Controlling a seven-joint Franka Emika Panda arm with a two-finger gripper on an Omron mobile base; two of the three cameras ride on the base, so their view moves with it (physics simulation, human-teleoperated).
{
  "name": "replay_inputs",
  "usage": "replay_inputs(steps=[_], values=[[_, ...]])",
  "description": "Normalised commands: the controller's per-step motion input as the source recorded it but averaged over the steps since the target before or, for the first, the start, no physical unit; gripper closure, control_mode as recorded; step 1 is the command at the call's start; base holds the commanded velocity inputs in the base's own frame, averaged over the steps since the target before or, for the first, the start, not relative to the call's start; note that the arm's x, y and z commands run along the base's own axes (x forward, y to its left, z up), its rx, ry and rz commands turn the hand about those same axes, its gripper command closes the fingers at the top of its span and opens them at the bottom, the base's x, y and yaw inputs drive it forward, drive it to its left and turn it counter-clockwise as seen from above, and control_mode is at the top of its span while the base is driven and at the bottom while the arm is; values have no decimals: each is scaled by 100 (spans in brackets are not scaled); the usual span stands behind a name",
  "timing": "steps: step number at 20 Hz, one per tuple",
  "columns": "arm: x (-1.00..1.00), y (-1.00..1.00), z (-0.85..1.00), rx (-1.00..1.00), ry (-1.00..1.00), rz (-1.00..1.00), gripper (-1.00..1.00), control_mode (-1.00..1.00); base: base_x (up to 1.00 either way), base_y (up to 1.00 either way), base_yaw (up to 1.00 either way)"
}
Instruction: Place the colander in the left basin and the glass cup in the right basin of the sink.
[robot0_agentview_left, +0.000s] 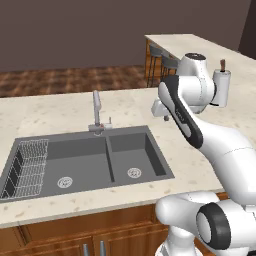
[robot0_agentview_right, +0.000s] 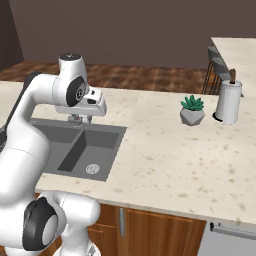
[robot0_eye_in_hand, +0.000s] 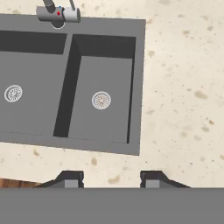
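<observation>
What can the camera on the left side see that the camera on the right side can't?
The left base view takes in the wider left basin with its wire rack and the faucet.

The right base view takes in a small green plant in a grey pot and the robot's hand hanging above the sink's edge.

Both views take in the right basin with its round drain, the speckled counter, the paper towel roll and the white arm.
</observation>
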Motion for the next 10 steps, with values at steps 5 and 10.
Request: replay_inputs(steps=[5, 10], values=[[0, 0, 0, 0, 0, 0, -100, 100, -2, 0, 0], [0, 0, 0, 0, 0, 0, -100, 100, -16, 35, -13]])
